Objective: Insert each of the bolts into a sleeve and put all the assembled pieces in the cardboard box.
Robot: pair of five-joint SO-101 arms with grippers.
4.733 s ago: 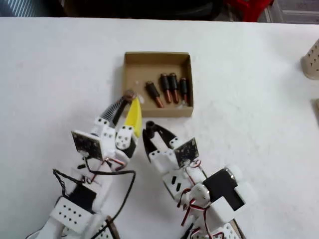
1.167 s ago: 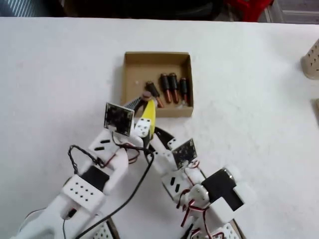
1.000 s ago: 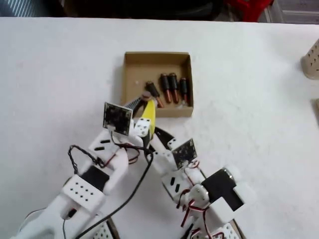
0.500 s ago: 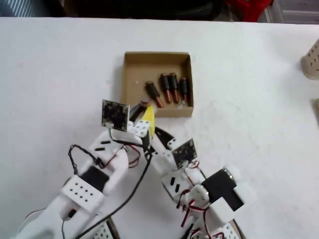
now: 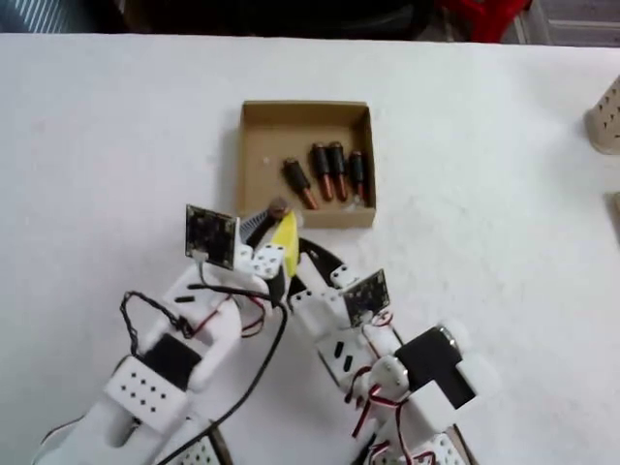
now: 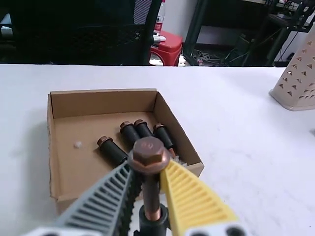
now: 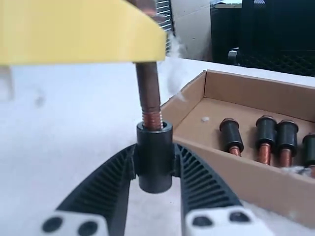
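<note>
Left gripper [image 5: 274,215] has pulled back from over the cardboard box [image 5: 305,107] front wall toward the right gripper [image 7: 154,163]. It now sits directly above that gripper instead of beyond it. The right arm has barely shifted.

Left gripper is clamped on a copper bolt [image 6: 147,156], pinched just under the hex head between the grey and yellow fingers. Bolt long axis is vertical, with the head up and the threaded end down. In the high view the head [image 5: 277,206] shows at the gripper's tips.

Right gripper is closed around a black sleeve [image 7: 154,157], with one black finger on each side. Sleeve is upright, bore vertical, open mouth up, in line with the bolt. It is directly below the left gripper's fingers and also shows in the left wrist view [image 6: 151,219].

Bolt shank [image 7: 148,93] drops from under the yellow finger, and its threads meet the sleeve's top mouth. Tip looks just entered; depth cannot be told.

Cardboard box [image 6: 103,102] lies just beyond both grippers' tips on the white table [image 5: 116,136]. Its near wall is close behind the sleeve.

Four assembled pieces [image 5: 336,167] lie flat inside the box toward its right half. Their long axes run from far wall to near wall, heads away from the grippers and threaded ends toward them. The leftmost one is angled; the other three are side by side [image 6: 133,132].
</note>
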